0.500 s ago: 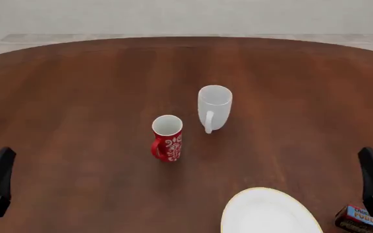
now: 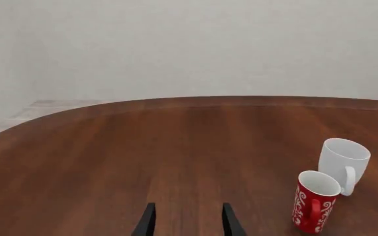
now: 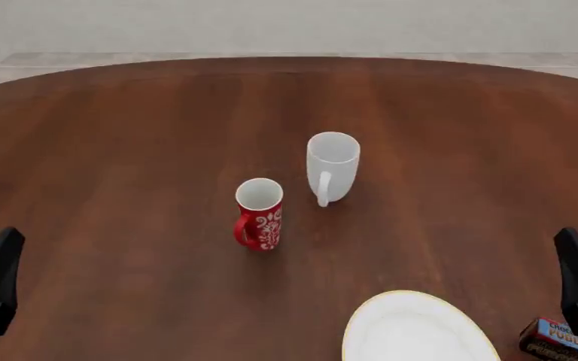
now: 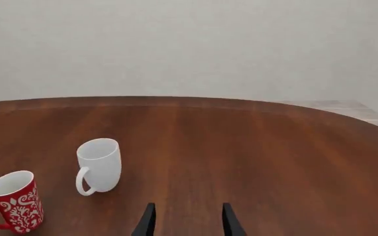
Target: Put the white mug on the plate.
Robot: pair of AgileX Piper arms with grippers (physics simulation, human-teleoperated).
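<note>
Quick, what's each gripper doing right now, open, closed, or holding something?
Left gripper: open, holding nothing.
Right gripper: open, holding nothing; the white mug stands untouched on the table.

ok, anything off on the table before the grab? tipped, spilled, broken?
Nothing stands out. The white mug and red mug both stand upright, apart from each other; the plate lies flat and bare. A small snack packet sits beside the plate, unrelated to the task.

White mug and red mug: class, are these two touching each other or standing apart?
Apart. In the front view a strip of bare table shows between the white mug and the red mug; the right wrist view shows the same gap.
</note>
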